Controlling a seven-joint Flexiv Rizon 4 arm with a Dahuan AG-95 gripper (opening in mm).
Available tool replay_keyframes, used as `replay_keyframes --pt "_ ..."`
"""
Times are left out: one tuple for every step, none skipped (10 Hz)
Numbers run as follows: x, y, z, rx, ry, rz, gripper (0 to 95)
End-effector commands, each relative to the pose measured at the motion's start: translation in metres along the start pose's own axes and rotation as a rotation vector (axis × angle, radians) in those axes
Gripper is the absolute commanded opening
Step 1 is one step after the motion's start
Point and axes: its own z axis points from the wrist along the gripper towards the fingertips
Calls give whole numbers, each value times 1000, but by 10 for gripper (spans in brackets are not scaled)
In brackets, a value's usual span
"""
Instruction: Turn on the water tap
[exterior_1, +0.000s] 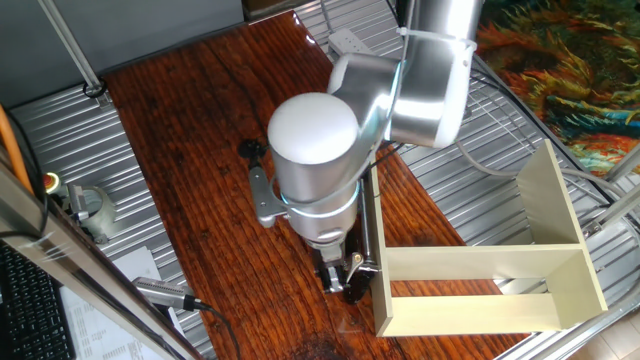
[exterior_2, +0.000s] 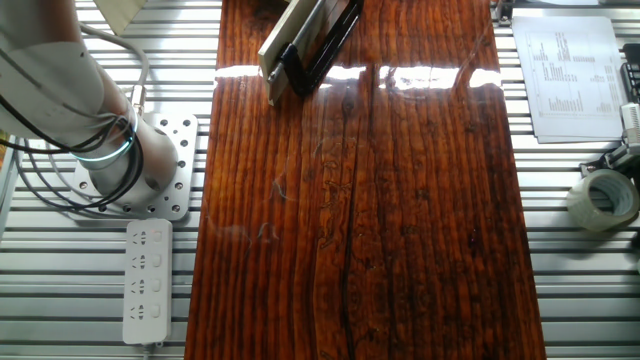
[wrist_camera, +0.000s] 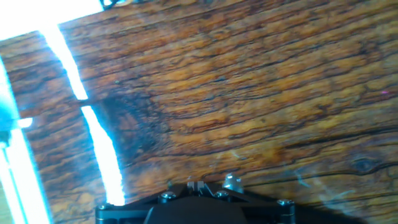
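Hand view shows only bare table (wrist_camera: 249, 93); the gripper (exterior_1: 340, 275) hangs beside the cream box (exterior_1: 480, 290), jaws unreadable, water tap possibly hidden — locate it first.

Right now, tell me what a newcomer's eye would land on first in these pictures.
The big silver robot arm fills the middle of one fixed view, bent low over the dark striped wooden table. Just right of it, the cream open-sided box stands out. The gripper and tap are largely hidden beneath the arm.
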Motion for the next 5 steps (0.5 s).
replay_keyframes --pt "4 4 0 -10 12 -7 0" --pt "6 6 0 -21 15 -10 0" --pt "9 9 0 -30 28 -10 0" --pt "11 10 0 -26 37 -13 0" --pt "13 10 1 -28 39 -14 0"
